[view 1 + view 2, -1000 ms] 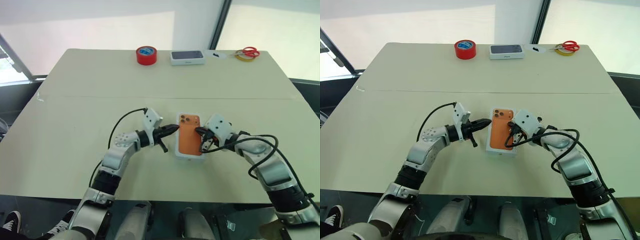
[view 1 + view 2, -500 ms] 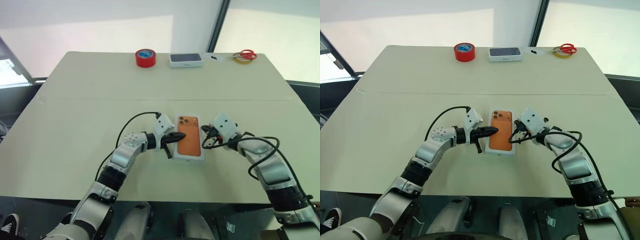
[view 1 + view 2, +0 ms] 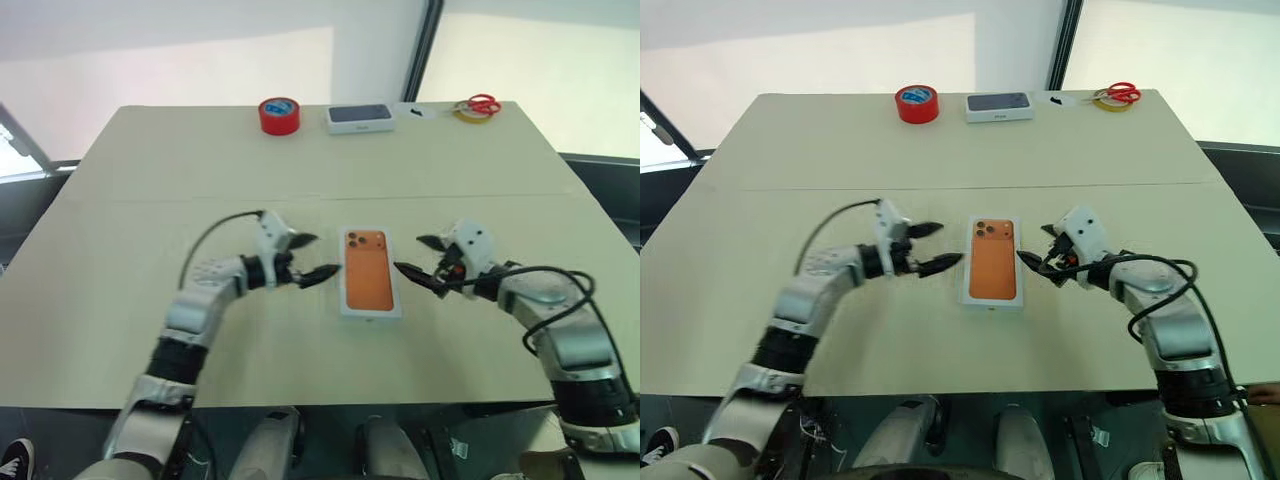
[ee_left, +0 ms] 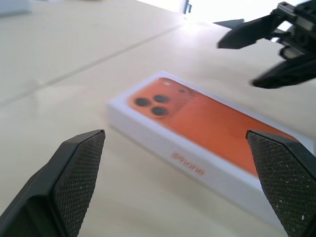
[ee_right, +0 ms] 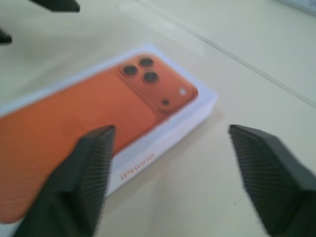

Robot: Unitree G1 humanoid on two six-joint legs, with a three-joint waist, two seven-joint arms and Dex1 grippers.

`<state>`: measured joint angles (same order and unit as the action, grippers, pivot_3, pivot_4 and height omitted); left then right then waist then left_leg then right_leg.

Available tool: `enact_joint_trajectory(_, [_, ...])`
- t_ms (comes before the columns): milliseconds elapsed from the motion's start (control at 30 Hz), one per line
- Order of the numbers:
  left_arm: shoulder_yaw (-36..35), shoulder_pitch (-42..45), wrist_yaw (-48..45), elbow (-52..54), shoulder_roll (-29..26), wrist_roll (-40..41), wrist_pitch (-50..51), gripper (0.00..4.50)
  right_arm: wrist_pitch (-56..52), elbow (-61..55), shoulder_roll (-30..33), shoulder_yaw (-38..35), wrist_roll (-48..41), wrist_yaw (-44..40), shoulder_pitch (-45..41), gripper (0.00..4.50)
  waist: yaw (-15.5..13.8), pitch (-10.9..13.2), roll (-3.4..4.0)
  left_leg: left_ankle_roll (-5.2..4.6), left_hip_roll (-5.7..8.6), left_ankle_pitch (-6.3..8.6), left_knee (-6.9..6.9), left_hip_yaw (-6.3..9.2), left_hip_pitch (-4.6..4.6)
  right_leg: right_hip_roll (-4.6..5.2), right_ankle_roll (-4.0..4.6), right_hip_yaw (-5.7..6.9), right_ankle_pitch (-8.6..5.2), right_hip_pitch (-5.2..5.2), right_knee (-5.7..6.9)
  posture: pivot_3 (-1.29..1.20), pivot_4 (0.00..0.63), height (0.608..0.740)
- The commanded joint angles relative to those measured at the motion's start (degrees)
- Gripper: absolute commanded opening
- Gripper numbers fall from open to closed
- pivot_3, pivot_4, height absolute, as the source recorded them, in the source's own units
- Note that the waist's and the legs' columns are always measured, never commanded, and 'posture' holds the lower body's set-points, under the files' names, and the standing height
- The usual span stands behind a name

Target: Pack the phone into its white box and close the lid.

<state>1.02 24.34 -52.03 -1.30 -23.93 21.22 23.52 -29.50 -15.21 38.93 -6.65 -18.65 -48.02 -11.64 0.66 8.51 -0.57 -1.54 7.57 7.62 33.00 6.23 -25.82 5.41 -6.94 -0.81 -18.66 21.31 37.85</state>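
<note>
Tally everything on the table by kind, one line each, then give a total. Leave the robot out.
Phone boxes: 2, the closed white box with the orange phone picture and the dark-topped white box
Tape rolls: 2, the red tape roll and the yellow tape roll
Scissors: 1, the red-handled scissors
Small white pieces: 1, the one with a black thing on it
Total: 6

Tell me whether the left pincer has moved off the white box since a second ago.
Yes. The left pincer has drawn away from the white box, leftward across the table, and now stands open beside it.
</note>
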Motion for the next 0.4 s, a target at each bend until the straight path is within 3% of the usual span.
enact_joint_trajectory(33, [-4.72,-3.80,-2.62,4.37,-6.47,2.76,2.23,4.50,3.64,-2.67,3.80,-5.73,-3.31,-4.85,3.16,4.46,-0.21,0.02,0.03,0.07,0.02,0.05,0.01,0.00,-0.01,0.02,0.01,0.00,0.00,0.00,-0.01,0.00,0.150,0.740])
enact_joint_trajectory(233, [-14.01,-11.82,-4.96,3.31,-16.93,3.86,0.17,4.50,6.41,-0.15,11.86,-14.28,-6.56,-14.05,10.92,4.46,-0.47,0.07,0.09,0.04,0.04,0.10,-0.01,-0.04,-0.03,0.08,0.26,-0.03,-0.13,-0.04,-0.13,0.00,0.150,0.740])
enact_joint_trajectory(400, [-19.67,-16.10,-5.70,-0.96,-20.68,4.04,-2.66,4.50,9.38,2.70,13.33,-16.31,-6.03,-16.57,14.12,4.46,-0.16,0.11,0.17,0.03,0.01,0.12,-0.09,-0.06,-0.03,0.11,0.33,-0.05,-0.17,-0.04,-0.23,0.00,0.150,0.740])
